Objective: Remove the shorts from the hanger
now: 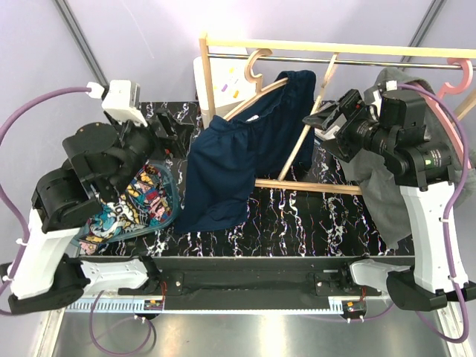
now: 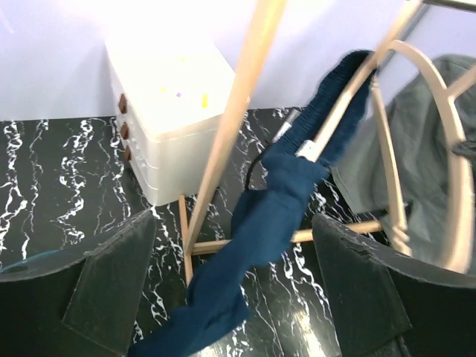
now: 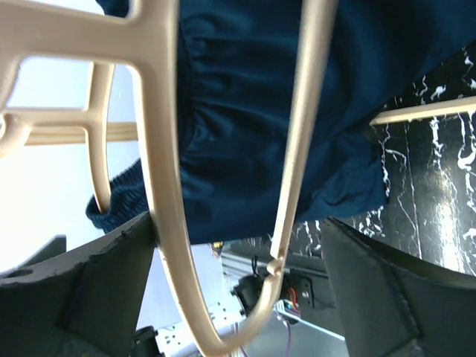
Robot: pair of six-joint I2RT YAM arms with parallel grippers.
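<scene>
Wide-set dark fingers of the left end effector (image 2: 234, 297) frame its wrist view, with nothing pinched between them. Beyond them the navy blue shorts (image 2: 271, 216) trail down in a twisted rope from a cream hanger (image 2: 349, 97) toward the black marbled counter (image 2: 59, 186). The right end effector (image 3: 238, 290) also stands wide apart. The hanger's bars cross the gap between its fingers, and whether either pad touches them cannot be told.

From above, the navy blue shorts are draped over one arm of the hanger, which hooks onto the rod of a wooden rack (image 1: 327, 48). Their lower hem seems to reach the counter. The cartoon-print shorts (image 1: 137, 201) lie in a teal-rimmed basket at the left, largely covered by the left arm. The dark grey shorts (image 1: 375, 186) hang at the right behind the right arm, which hides their upper part; a pink hanger (image 1: 457, 82) shows above them. A white drawer box (image 2: 167, 111) sits at the back, overexposed on top.
</scene>
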